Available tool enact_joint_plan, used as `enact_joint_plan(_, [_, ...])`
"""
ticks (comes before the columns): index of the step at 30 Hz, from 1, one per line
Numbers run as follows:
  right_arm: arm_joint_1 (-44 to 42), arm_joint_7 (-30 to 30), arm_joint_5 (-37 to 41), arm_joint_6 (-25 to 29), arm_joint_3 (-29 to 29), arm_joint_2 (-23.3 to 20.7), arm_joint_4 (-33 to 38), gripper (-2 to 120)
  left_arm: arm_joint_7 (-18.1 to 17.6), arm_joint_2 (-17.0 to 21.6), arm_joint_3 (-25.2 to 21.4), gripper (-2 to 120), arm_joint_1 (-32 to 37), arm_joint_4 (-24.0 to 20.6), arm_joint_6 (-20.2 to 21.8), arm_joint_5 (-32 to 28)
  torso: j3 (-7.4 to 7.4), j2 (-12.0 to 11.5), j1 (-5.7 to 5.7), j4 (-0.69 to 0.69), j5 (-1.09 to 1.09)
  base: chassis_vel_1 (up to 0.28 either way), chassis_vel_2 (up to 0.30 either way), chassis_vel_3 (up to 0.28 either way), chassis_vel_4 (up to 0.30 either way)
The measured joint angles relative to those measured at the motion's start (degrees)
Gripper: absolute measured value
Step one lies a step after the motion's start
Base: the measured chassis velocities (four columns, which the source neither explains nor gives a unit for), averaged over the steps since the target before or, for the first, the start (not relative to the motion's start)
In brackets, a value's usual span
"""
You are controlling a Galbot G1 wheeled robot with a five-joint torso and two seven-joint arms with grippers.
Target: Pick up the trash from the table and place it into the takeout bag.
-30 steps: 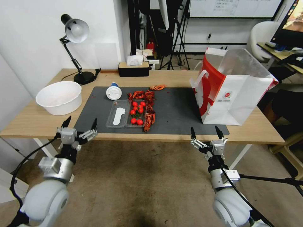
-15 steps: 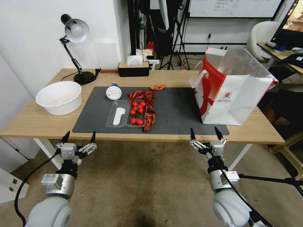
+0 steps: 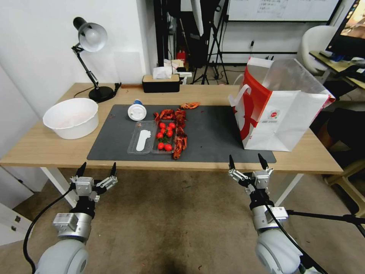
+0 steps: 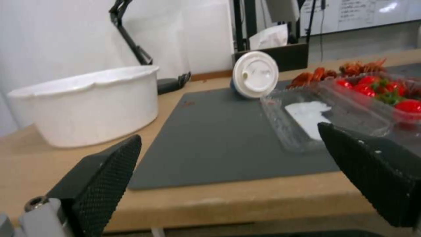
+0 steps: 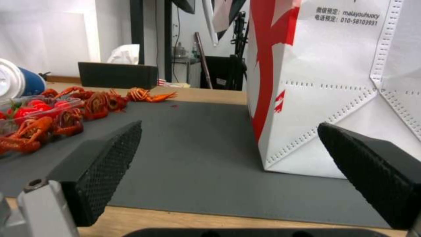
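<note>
The white-lidded cup [image 3: 137,112] lay on its side up-bench of the released left end effector [image 3: 97,169], nearer than the likewise released right end effector [image 3: 246,161].

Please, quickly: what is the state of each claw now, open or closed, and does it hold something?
Left claw: open, holding nothing, at the table's front edge.
Right claw: open, holding nothing, in front of the takeout bag.

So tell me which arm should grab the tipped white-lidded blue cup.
Left, probably. The left gripper hangs open near the mat's left end, where the cup lies; the right gripper faces the white-and-red paper bag.
</note>
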Motion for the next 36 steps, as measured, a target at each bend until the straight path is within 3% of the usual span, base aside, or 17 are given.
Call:
enact_joint_plan(7, [-0.1,0.0,-0.1,0.0,0.1,0.1,-0.1,100,1.6,2.1,0.6,100,-3.0,0.7,-0.1,-0.4,0.00,0.0,0.00,0.01,0.00,0.000,0.000,0.000,0.000])
enact_joint_plan(14, [0.0,0.0,-0.2,-0.2,0.0,0.1,0.1,100,1.6,6.5,7.2,100,-14.5,2.3,6.1,-4.6,0.01,0.0,0.00,0.01,-0.01,0.000,0.000,0.000,0.000])
enact_joint_plan(16, [0.0,0.0,-0.3,-0.3,0.0,0.2,0.1,100,1.3,8.3,10.0,100,-20.6,4.7,8.5,-8.0,0.01,0.0,0.00,-0.01,0.00,0.000,0.000,0.000,0.000])
enact_joint_plan(23, [0.5,0.0,-0.5,-0.9,-0.1,0.7,0.2,100,0.4,11.8,15.9,100,-31.0,10.7,11.4,-14.5,0.01,0.0,0.01,0.00,0.00,0.000,0.000,0.000,0.000])
enact_joint_plan(36, [0.6,0.1,-0.8,-1.7,0.1,1.4,0.8,100,-3.4,11.8,26.3,100,-48.6,22.1,16.0,-23.2,0.01,0.0,0.00,0.01,0.01,0.000,0.000,0.000,0.000])
